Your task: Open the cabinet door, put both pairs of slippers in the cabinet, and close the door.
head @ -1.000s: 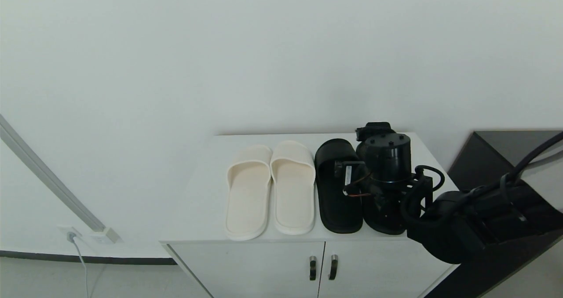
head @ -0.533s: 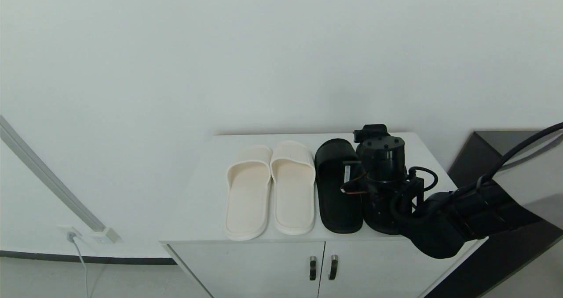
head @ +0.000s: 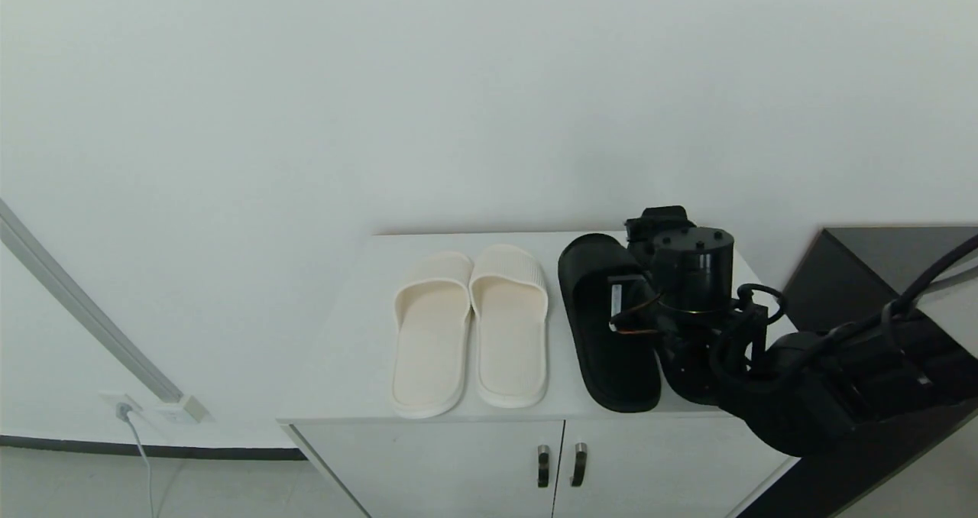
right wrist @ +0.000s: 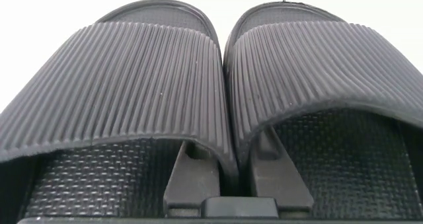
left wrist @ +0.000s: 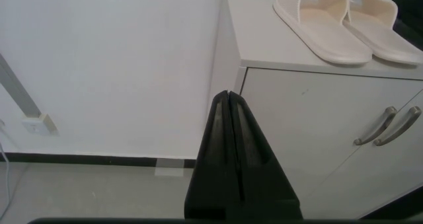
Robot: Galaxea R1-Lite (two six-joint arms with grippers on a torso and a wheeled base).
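1. Black slippers (head: 611, 327) sit over the right part of the white cabinet (head: 348, 357) top, toes toward the wall and heels near the front edge, slanted a little against the cabinet's lines. Whether they rest on the top or are raised off it cannot be told.
2. In the right wrist view the black slippers (right wrist: 132, 78) look like soft matte rubber or foam. Each has a broad arched strap with fine parallel ribs and a footbed with a small pebbled pattern.
3. The cream slippers (head: 470, 327) lie side by side on the left half of the top, just beside the black pair but apart from it. They are smooth and rounded, with ribbed straps and thick soles.
4. The cabinet has a flat, plain top, and its two doors are closed, with two slim curved metal handles (head: 561, 464) close together at the centre seam.
5. The right gripper (right wrist: 230, 166) reaches in from the heels. One of its fingers (right wrist: 188, 181) goes under each strap, and they pinch the two inner side walls of the black slippers together.
6. From the head view the right arm comes in from the right, its wrist bent down over the right black slipper and covering most of it.
7. The left gripper (left wrist: 229, 104) is about level with the cabinet (left wrist: 310, 118) top, off its left front corner. Its flat dark fingers are pressed together with nothing between them.
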